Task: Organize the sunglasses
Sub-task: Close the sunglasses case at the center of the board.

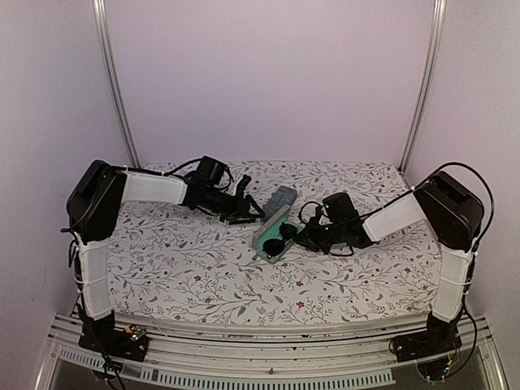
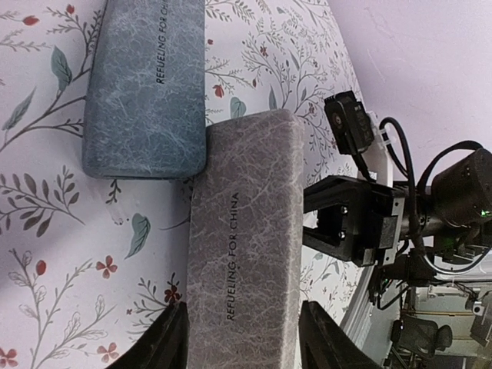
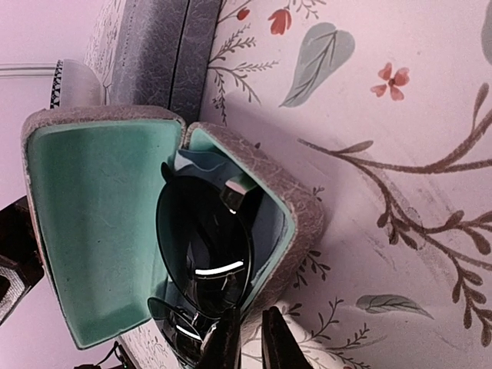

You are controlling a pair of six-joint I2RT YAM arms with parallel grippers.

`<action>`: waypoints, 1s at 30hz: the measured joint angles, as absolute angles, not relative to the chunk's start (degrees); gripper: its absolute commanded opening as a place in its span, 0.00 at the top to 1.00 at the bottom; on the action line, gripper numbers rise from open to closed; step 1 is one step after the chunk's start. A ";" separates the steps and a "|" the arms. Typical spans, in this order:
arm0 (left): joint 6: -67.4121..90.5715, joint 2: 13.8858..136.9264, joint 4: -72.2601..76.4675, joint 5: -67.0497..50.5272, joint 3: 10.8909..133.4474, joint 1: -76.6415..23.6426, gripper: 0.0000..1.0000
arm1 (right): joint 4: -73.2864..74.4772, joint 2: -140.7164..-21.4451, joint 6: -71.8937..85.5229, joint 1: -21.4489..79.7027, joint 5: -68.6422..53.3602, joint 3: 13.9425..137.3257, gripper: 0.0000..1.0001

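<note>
Where the table [image 1: 179, 268] is being covered by a pale tablecloth [image 1: 203, 252] printed with grey sprigs and small red flowers, the scene is being closed in by plain lilac-white walls [image 1: 268, 81]. Two metal poles [image 1: 114, 89] are being shown rising at the back corners. Two arms are being counted, one at each side, both bent in toward the middle.

Two cases are being seen there. One is a blue-grey case [image 2: 146, 84], shut. The other is a tan-grey case [image 3: 100, 223], lying open just beside it with its teal lining being shown.

Only one pair of sunglasses [image 3: 204, 238] is being seen. It is being cradled inside the open tan-grey case with its dark lenses folded, and one light blue cloth [image 3: 201, 163] is being seen tucked at the case's inner end.

The left gripper [image 2: 243, 311] is being shown with its fingers parted on either side of the tan-grey case's outer shell; whether they are pressing on it cannot be told. The right gripper [image 3: 252, 327] is being shown at the open mouth of the case with its fingers drawn almost together. Only a thin slit is being left between them, and nothing is being seen in it. One finger is being seen just beside the lower lens of the sunglasses.
</note>
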State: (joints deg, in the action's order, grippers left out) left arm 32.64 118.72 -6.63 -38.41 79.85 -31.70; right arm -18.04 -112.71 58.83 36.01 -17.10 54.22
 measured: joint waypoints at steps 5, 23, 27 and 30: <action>32.56 118.72 -6.33 -39.48 79.42 -31.70 0.47 | -17.91 -112.68 57.84 35.90 -17.10 54.22 0.83; 31.31 118.72 -6.09 -40.23 77.80 -32.67 0.53 | -18.79 -112.68 56.77 35.81 -19.66 53.25 0.86; 31.31 118.72 -6.09 -39.94 77.80 -33.21 0.53 | -19.66 -112.62 56.73 35.81 -20.53 52.31 0.89; 31.14 118.72 -6.11 -39.53 77.80 -33.61 0.54 | -19.55 -112.18 56.82 35.83 -21.17 51.13 0.93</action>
